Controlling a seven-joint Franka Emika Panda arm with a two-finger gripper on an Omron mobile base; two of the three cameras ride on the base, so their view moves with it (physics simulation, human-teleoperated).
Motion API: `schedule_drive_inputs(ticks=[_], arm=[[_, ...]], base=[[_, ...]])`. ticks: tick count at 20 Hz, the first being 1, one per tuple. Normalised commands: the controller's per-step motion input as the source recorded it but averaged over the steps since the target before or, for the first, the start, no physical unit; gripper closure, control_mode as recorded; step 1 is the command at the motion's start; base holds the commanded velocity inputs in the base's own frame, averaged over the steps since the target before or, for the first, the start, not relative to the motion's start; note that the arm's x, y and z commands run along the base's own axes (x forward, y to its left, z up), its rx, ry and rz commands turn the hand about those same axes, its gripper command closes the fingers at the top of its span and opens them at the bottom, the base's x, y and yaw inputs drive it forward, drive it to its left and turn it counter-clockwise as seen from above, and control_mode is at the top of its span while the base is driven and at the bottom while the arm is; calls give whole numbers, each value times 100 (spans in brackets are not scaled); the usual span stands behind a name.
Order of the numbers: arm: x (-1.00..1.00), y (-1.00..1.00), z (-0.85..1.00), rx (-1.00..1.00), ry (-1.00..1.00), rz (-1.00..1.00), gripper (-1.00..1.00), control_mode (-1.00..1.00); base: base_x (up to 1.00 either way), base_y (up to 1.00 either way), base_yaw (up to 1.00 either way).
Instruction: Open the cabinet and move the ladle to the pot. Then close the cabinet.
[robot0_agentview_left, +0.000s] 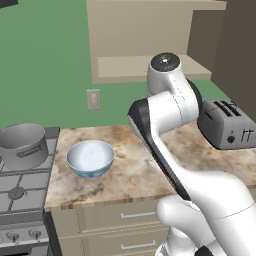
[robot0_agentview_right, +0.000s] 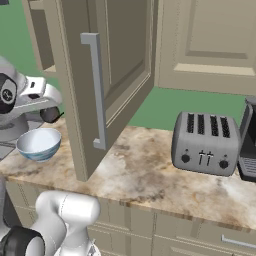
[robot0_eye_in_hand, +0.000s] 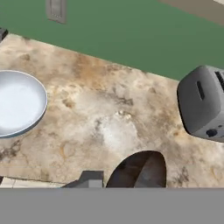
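Observation:
The cabinet (robot0_agentview_right: 117, 60) stands open, its wide door swung out over the counter with the long silver bar handle (robot0_agentview_right: 96, 90) facing me. Its bare shelf (robot0_agentview_left: 135, 66) shows above the arm. The grey pot (robot0_agentview_left: 22, 145) sits on the stove at the far left. My gripper (robot0_agentview_right: 50, 115) hangs over the counter between the bowl and the door. It is shut on the ladle (robot0_eye_in_hand: 140, 171), whose dark scoop shows close under the hand, beside one grey fingertip (robot0_eye_in_hand: 90, 178). The ladle's handle is hidden.
A white-and-blue bowl (robot0_agentview_left: 90, 158) stands on the marble counter (robot0_agentview_left: 130, 170) just right of the stove (robot0_agentview_left: 20, 190). A grey toaster (robot0_agentview_right: 205, 142) sits at the right, with a dark appliance (robot0_agentview_right: 247, 140) beyond it. Drawers (robot0_agentview_left: 125, 216) run under the counter.

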Motion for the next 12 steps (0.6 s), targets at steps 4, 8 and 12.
schedule_drive_inputs(ticks=[4,8,12], arm=[[0,-42,-57,0,38,-12,100,-100],[0,-36,-69,-3,30,-10,100,-100],[11,-16,-57,-6,17,-6,100,-100]], base=[[0,0,0],[0,0,0],[0,0,0]])
